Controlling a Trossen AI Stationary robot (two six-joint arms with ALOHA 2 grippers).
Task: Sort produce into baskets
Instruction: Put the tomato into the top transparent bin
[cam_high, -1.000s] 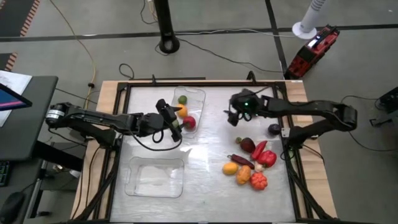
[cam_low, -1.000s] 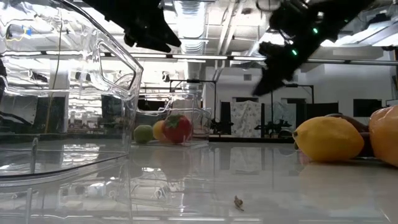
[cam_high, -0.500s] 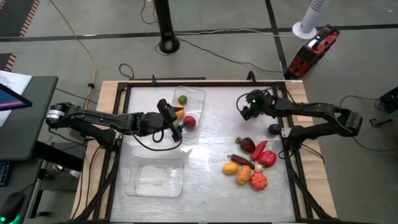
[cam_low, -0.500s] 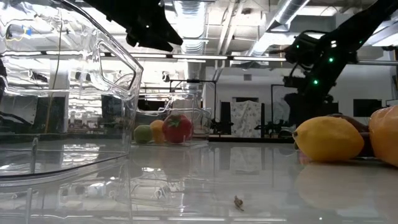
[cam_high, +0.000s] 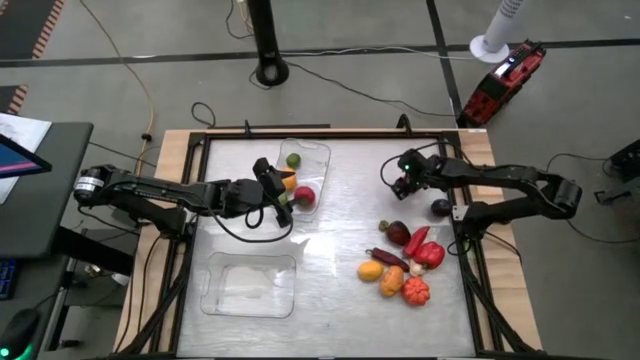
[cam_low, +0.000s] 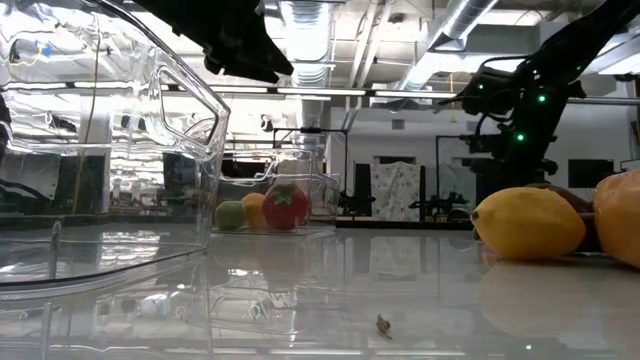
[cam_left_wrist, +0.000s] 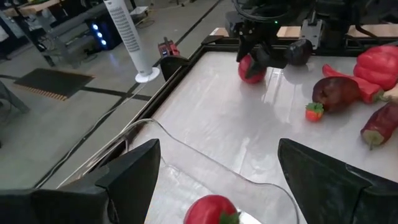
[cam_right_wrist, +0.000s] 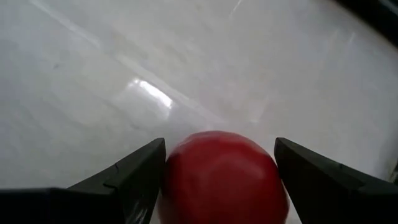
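Observation:
My right gripper (cam_high: 403, 186) is at the far right of the table, open around a round red fruit (cam_right_wrist: 221, 180), which also shows in the left wrist view (cam_left_wrist: 250, 67). My left gripper (cam_high: 285, 205) is open and empty over the near end of the far clear basket (cam_high: 322, 150). That basket holds a green (cam_high: 293, 159), an orange (cam_high: 291, 180) and a red piece (cam_high: 304, 196). The near clear basket (cam_high: 215, 262) holds nothing. More produce lies on the table at the right: a dark purple piece (cam_high: 440, 207), a dark red one (cam_high: 398, 232), red peppers (cam_high: 428, 253), and yellow (cam_high: 370, 270) and orange (cam_high: 391, 281) pieces. My right gripper has the red fruit between its two fingers, one on each of its opposite sides (cam_right_wrist: 171, 168). The fingers come from above, slanting down. The fruit sits low over the table; whether it rests on it I cannot tell.
A small strawberry (cam_left_wrist: 314, 111) lies on the table between the right gripper and the produce pile. A black frame (cam_high: 200, 140) runs around the table. There is bare tabletop between the baskets and the pile (cam_high: 335, 230).
My right gripper has moved toward the table's right edge, by most of that in the first half second.

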